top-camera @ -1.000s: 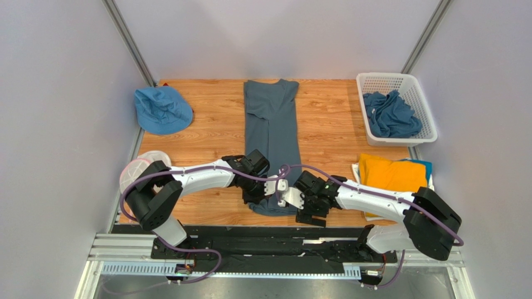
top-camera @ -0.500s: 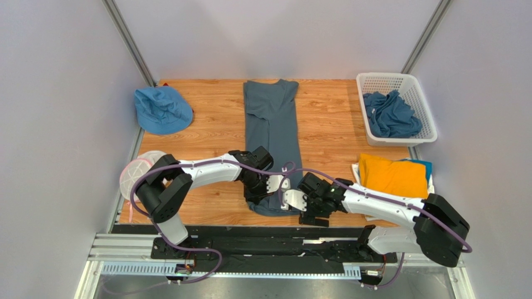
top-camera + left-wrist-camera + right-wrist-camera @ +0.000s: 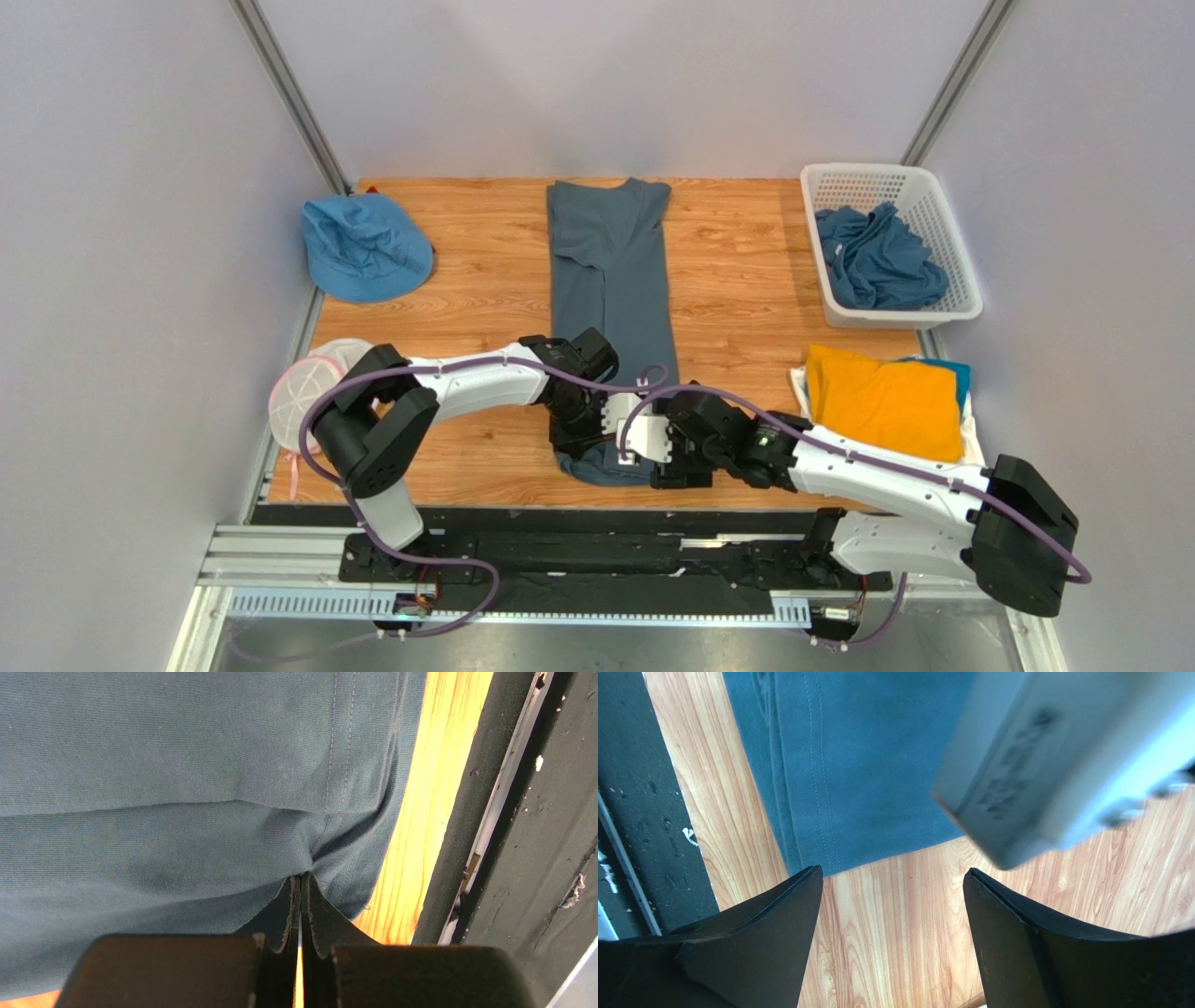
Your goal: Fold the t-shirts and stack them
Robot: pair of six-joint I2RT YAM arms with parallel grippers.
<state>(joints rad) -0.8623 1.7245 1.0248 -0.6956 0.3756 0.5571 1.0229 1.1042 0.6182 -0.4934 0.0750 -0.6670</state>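
Observation:
A dark slate-blue t-shirt [image 3: 612, 280], folded into a long strip, lies down the middle of the table. My left gripper [image 3: 586, 427] [image 3: 300, 882] is shut on the t-shirt's near hem [image 3: 210, 847], and the cloth puckers at the fingertips. My right gripper [image 3: 657, 459] [image 3: 892, 903] stands open just right of the near right corner, low over bare wood, with the hem [image 3: 864, 777] just ahead of its fingers. At the right sits a folded stack topped by a mustard-yellow t-shirt [image 3: 884, 399].
A white basket [image 3: 898, 175] at the back right holds crumpled slate-blue t-shirts [image 3: 877, 259]. A bright blue hat [image 3: 365, 245] lies at the back left and a white mesh pouch [image 3: 302, 392] at the left edge. The black rail [image 3: 505, 812] runs along the table's near edge.
The left gripper has stayed closed on the t-shirt's near hem. The right arm has stretched left, bringing its open gripper up to the hem's right corner.

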